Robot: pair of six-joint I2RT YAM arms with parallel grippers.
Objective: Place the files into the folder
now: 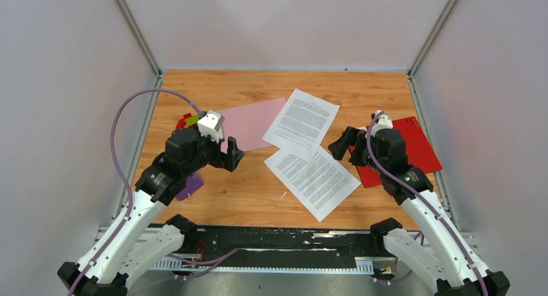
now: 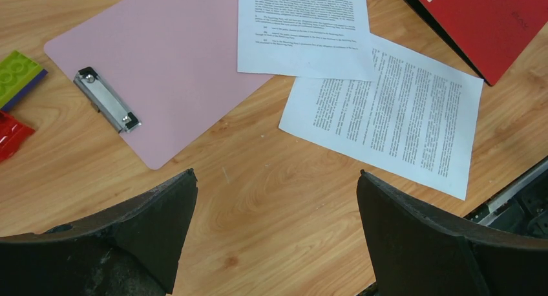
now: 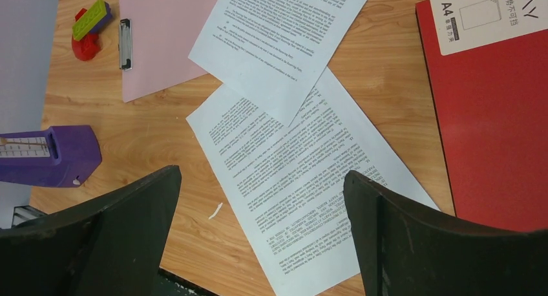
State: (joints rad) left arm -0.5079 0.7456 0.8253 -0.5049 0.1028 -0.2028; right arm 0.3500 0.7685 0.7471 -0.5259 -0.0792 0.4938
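So the light wooden table (image 1: 252, 192) takes up basically the whole scene. The flat red plastic folder (image 1: 423, 147) lies on the right side, cover up with a white label on it, and the right arm hides part of it. On the far left of centre there's a pink clipboard (image 1: 249, 121) with a metal clip.

The files are both out on the wood in the middle, not in the folder. The far printed white sheet (image 1: 302, 123) sits with one corner over the clipboard and its near corner on top of the near printed white sheet (image 1: 313, 179), which lies just left of the folder.

The left gripper (image 1: 231, 152) is near the clipboard's near edge, fingers spread wide, nothing in them. Same for the right gripper (image 1: 342, 144) at the folder's left edge: released, empty.

Smaller stuff: a purple box-shaped thing (image 1: 190, 186) near left, red and green toy blocks (image 1: 187, 120) beside the clipboard, and a tiny white scrap (image 3: 215, 210) by the near sheet.
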